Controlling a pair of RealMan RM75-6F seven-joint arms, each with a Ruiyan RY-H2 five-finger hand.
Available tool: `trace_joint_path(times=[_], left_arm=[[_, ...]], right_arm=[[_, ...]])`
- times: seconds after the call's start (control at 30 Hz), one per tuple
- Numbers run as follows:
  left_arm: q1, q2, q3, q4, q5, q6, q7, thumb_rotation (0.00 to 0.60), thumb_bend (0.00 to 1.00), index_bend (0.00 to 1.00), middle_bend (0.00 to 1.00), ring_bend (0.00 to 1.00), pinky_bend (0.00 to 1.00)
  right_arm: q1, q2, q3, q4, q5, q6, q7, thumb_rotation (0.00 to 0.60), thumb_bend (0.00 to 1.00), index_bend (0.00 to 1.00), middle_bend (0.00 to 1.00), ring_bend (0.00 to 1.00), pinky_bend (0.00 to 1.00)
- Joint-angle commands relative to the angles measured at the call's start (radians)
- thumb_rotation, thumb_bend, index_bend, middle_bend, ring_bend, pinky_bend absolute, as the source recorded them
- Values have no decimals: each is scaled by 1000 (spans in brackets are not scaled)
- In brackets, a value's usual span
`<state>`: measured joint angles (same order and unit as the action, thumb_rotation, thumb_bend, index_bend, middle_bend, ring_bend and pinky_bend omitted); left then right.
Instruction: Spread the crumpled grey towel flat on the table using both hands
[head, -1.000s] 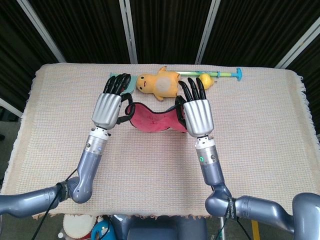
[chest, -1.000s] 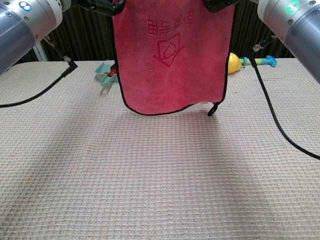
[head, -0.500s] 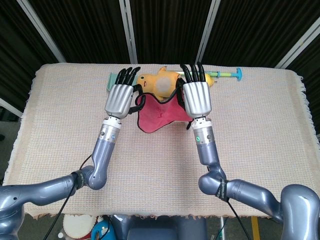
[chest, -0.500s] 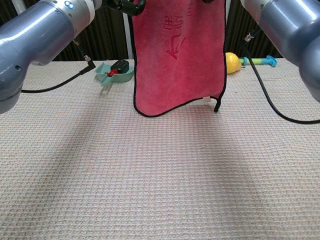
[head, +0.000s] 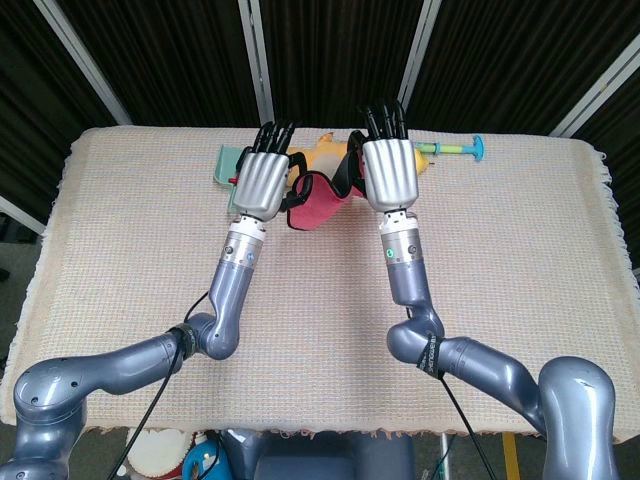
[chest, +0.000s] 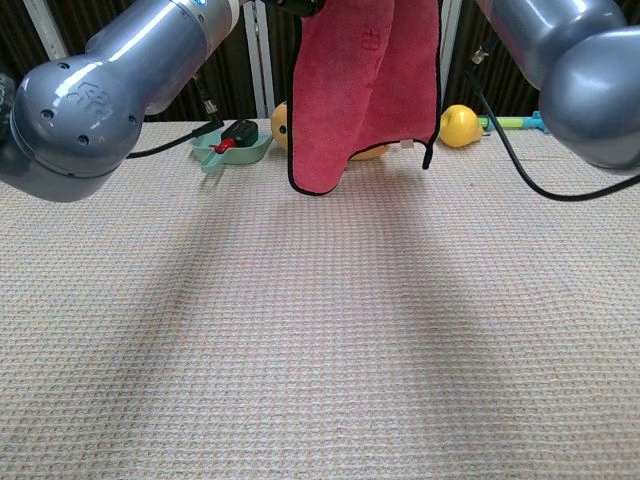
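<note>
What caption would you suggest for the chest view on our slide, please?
Red towel hanging clear above the woven table cover, with the green tray behind.

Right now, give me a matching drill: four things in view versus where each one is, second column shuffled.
1 red cloth towel with black trim
2 teal plastic tray
3 yellow plush toy
4 green-and-blue plastic stick

A far right, back of table
B behind the towel, partly hidden
C hanging from left hand and right hand
D left of the towel

Pairs: 1-C, 2-D, 3-B, 4-A
</note>
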<state>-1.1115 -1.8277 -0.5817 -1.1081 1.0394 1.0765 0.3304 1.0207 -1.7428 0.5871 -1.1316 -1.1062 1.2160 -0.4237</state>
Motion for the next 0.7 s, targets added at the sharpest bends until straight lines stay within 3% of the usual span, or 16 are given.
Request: trace_joint_path(times=[0.03, 0.5, 0.7], left_arm=[[27, -10, 48, -19, 16, 16, -16, 600, 477, 607, 63, 0, 0], [245, 50, 282, -296, 101, 162, -6, 600, 477, 611, 66, 0, 0], [320, 85, 351, -380, 137, 209, -17, 600, 477, 612, 66, 0, 0]], right_arm=[[-46, 23, -42, -44, -18, 34, -6, 600, 601, 574, 196, 95, 67], [-287, 80, -296, -316, -91, 187, -72, 600, 600, 575, 196, 95, 68], [-350, 83, -369, -383, -142, 245, -102, 600, 601, 575, 196, 95, 68]])
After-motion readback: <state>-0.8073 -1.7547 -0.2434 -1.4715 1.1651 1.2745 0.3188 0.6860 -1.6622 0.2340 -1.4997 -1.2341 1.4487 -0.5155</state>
